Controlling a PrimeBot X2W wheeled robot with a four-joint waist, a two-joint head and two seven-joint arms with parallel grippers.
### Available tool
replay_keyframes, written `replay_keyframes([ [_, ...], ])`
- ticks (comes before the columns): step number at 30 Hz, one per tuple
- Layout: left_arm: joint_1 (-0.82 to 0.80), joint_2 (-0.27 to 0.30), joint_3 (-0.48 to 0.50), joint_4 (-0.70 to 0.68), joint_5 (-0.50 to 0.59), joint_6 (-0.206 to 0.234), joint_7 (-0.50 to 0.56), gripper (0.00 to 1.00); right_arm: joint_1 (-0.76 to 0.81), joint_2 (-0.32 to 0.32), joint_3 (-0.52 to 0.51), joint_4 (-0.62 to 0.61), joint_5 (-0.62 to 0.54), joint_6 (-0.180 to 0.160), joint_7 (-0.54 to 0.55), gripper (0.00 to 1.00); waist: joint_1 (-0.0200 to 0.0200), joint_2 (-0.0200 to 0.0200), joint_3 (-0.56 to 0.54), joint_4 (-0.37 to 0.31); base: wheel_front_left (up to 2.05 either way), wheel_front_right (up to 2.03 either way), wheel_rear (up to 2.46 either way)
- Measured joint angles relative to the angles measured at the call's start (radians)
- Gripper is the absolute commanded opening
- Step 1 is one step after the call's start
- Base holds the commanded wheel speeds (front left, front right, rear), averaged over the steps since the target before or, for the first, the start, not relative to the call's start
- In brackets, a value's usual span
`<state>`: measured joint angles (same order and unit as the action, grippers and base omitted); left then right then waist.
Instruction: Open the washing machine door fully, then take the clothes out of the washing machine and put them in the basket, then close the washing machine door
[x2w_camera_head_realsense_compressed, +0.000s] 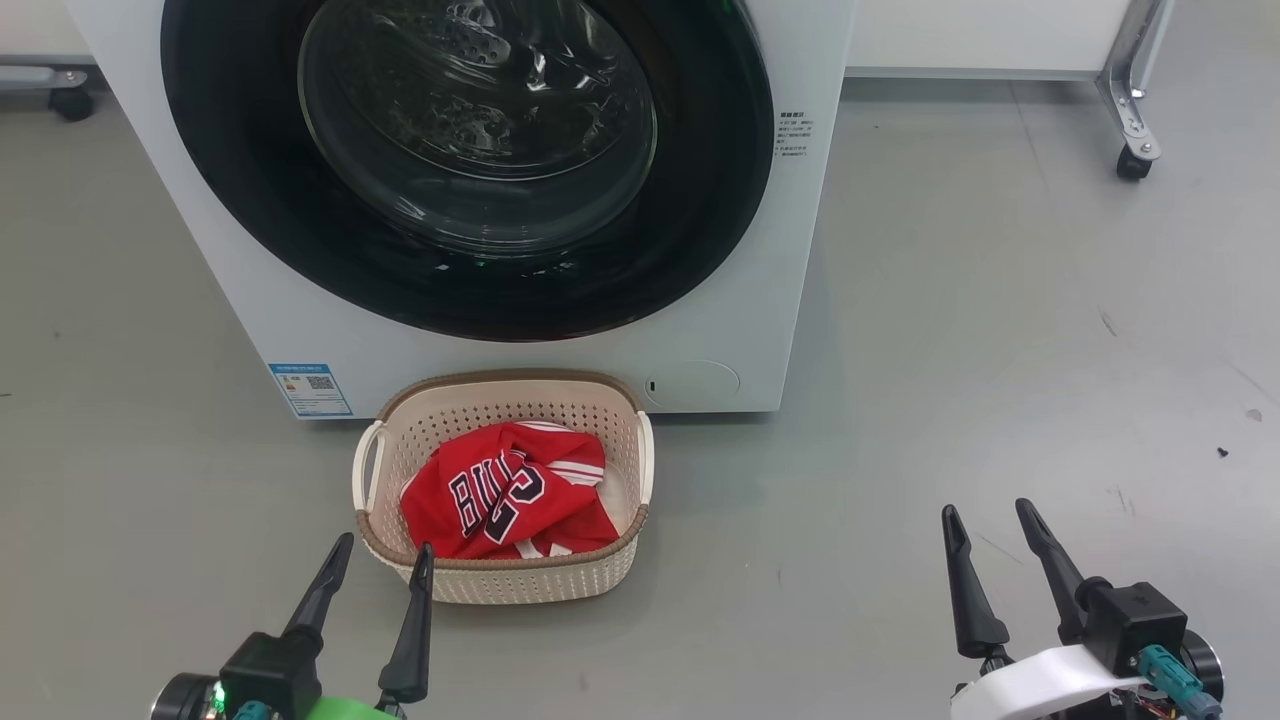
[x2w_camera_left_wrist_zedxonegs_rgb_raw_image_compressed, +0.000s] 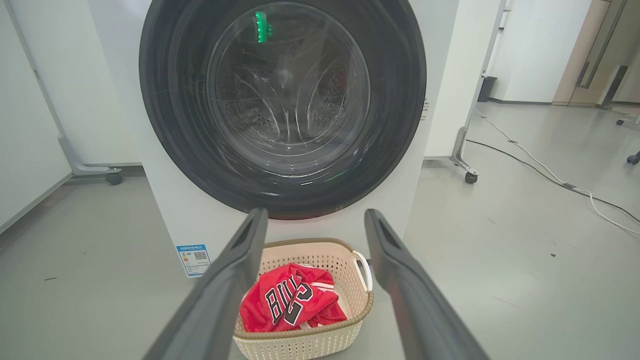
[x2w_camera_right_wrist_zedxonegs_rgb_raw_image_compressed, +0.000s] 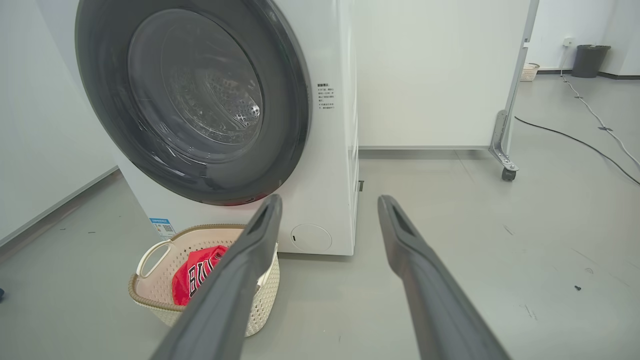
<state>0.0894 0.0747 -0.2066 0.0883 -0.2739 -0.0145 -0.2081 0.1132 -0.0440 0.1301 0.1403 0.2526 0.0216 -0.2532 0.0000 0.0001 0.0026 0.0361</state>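
Observation:
The white washing machine (x2w_camera_head_realsense_compressed: 760, 300) stands ahead with its round black washing machine door (x2w_camera_head_realsense_compressed: 470, 170) flat against its front, the glass window showing the steel drum behind. The cream basket (x2w_camera_head_realsense_compressed: 500, 580) sits on the floor just before it, holding the red clothes (x2w_camera_head_realsense_compressed: 510, 495) with "BULLS 23" lettering. My left gripper (x2w_camera_head_realsense_compressed: 385, 545) hovers open at the basket's near left corner, nothing between its fingers. My right gripper (x2w_camera_head_realsense_compressed: 985, 510) is open over bare floor to the right, well apart from the basket (x2w_camera_right_wrist_zedxonegs_rgb_raw_image_compressed: 160, 305). The left wrist view looks over the clothes (x2w_camera_left_wrist_zedxonegs_rgb_raw_image_compressed: 287, 300) toward the door (x2w_camera_left_wrist_zedxonegs_rgb_raw_image_compressed: 282, 105).
Grey floor surrounds the machine. White partition panels on castors (x2w_camera_head_realsense_compressed: 1135, 165) stand behind at right, another castor (x2w_camera_head_realsense_compressed: 70, 100) at left. Cables (x2w_camera_left_wrist_zedxonegs_rgb_raw_image_compressed: 550, 175) run across the floor far right, and a dark bin (x2w_camera_right_wrist_zedxonegs_rgb_raw_image_compressed: 590, 60) stands in the distance.

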Motion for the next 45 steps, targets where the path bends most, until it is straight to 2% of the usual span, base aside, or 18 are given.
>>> replay_keyframes([
  [10, 0.003, 0.002, -0.001, -0.007, 0.000, 0.000, 0.002, 1.00, 0.004, 0.000, 0.004, -0.016, 0.001, -0.008, 0.000, 1.00, 0.0000, 0.0000, -0.001, 0.000, 0.00, 0.00, 0.00],
  [11, 0.003, 0.002, -0.002, -0.006, 0.000, 0.000, 0.004, 0.00, 0.004, 0.001, 0.004, -0.015, 0.001, -0.008, 0.000, 0.00, 0.0000, 0.0000, -0.001, 0.000, 0.00, 0.00, 0.00],
  [16, 0.019, -0.006, -0.006, 0.029, -0.005, 0.000, 0.005, 0.00, 0.023, 0.007, 0.005, 0.016, 0.005, -0.006, 0.001, 0.00, 0.0000, 0.0000, -0.001, -0.001, 0.00, 0.00, 0.00],
  [24, 0.020, -0.007, -0.004, 0.028, -0.088, -0.001, 0.010, 0.00, 0.024, 0.007, 0.010, 0.007, 0.086, -0.002, 0.002, 0.00, 0.0000, 0.0000, 0.000, -0.004, 0.00, 0.00, 0.00],
  [33, 0.019, -0.010, 0.018, 0.029, -0.251, -0.013, 0.034, 0.00, 0.023, 0.008, -0.007, 0.001, 0.254, 0.008, 0.030, 0.00, 0.0000, 0.0000, 0.000, -0.007, 0.00, 0.00, 0.00],
  [45, 0.013, -0.014, 0.052, 0.041, -0.403, -0.026, 0.075, 0.00, 0.013, 0.005, -0.037, 0.006, 0.419, 0.013, 0.073, 0.00, 0.0000, 0.0000, 0.001, -0.011, 0.00, 0.00, 0.00],
])
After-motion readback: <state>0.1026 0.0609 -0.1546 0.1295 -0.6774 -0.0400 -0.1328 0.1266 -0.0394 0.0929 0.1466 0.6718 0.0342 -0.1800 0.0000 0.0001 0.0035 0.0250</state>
